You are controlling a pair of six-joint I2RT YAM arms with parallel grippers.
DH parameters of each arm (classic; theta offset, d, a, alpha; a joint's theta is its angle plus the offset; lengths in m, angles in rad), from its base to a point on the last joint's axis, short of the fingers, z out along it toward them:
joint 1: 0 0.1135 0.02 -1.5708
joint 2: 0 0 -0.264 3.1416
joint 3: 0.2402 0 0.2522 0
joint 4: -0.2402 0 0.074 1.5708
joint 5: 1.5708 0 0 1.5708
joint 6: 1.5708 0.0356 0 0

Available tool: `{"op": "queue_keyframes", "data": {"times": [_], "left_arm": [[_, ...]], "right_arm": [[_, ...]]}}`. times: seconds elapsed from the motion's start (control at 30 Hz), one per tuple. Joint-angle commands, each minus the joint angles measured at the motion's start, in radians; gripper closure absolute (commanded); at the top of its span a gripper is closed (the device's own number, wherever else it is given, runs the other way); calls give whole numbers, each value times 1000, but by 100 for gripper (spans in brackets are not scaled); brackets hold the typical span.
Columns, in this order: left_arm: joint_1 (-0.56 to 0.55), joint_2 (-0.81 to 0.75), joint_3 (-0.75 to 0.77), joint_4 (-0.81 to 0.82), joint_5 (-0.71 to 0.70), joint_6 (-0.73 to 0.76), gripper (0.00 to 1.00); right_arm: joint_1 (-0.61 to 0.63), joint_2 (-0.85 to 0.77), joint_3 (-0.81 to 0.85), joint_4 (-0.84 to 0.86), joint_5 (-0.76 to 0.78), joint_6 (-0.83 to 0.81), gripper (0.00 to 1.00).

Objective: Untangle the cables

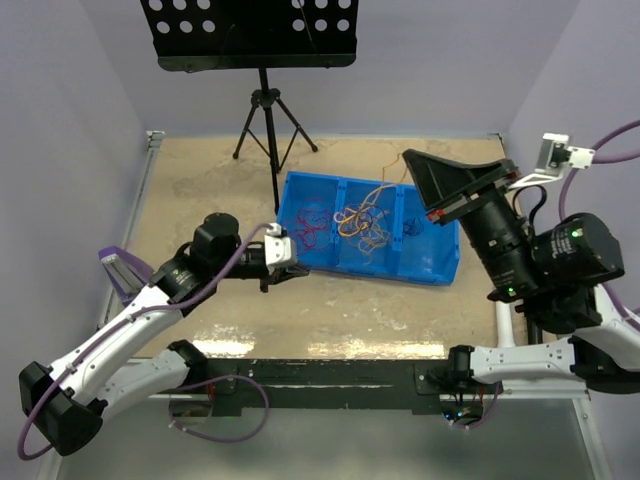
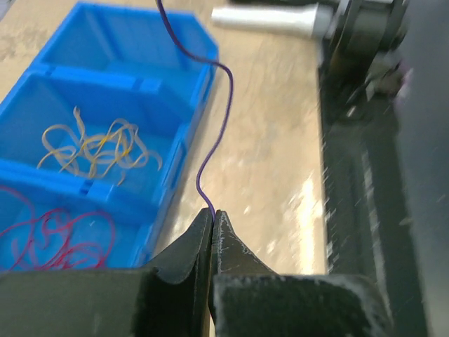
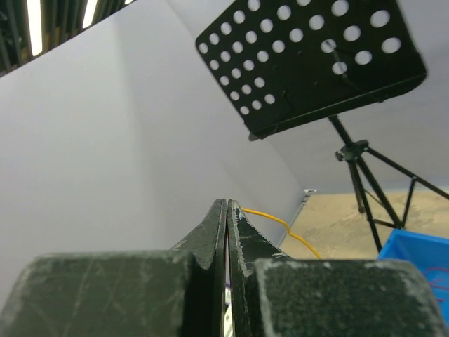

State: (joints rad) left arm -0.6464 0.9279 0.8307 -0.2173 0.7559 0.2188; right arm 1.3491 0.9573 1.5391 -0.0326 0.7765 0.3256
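Observation:
A blue three-part bin [image 1: 430, 272] sits mid-table. Red cables [image 1: 308, 222] lie in its left part and an orange-yellow tangle [image 1: 362, 226] in the middle one. My left gripper [image 1: 298, 271] hovers well above the bin's near left corner. In the left wrist view this gripper [image 2: 212, 213] is shut on a thin purple cable [image 2: 223, 105] that rises away from its tips, beside the red cables [image 2: 63, 237] and the yellow tangle [image 2: 98, 146]. My right gripper [image 1: 408, 158] is raised high over the bin's right end. It [image 3: 226, 203] is shut on a yellow-orange cable [image 3: 280, 225] trailing down toward the bin.
A black music stand [image 1: 262, 95] on a tripod stands at the back of the table, also seen in the right wrist view as the perforated stand [image 3: 316, 63]. The bin's wall [image 2: 205, 67] borders bare tan tabletop [image 2: 273, 161]. Pale walls enclose the table on three sides.

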Motion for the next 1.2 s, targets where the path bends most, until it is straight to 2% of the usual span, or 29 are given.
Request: {"op": "queue_keyframes", "data": {"times": [0.0,0.17,0.47,0.6,0.77,1.03,1.1,1.17], "left_arm": [[4,-61,-59,-253,-165,471,100],[4,-89,-168,-399,-446,802,100],[5,-222,-478,-491,-800,1093,100],[5,-255,-527,-470,-863,1114,100],[5,-199,-573,-462,-960,1143,100],[4,-172,-601,-426,-988,1143,100],[7,-167,-608,-416,-995,1136,100],[7,-172,-619,-404,-1000,1133,100]], "right_arm": [[2,-46,35,-44,119,-57,100],[2,-101,39,-92,253,-111,100],[2,-167,144,-161,400,-223,100],[2,-181,184,-165,455,-283,100],[2,-192,207,-138,549,-393,100],[2,-247,211,-20,613,-534,100],[2,-242,216,26,659,-603,100],[2,-246,204,162,696,-730,100]]}}
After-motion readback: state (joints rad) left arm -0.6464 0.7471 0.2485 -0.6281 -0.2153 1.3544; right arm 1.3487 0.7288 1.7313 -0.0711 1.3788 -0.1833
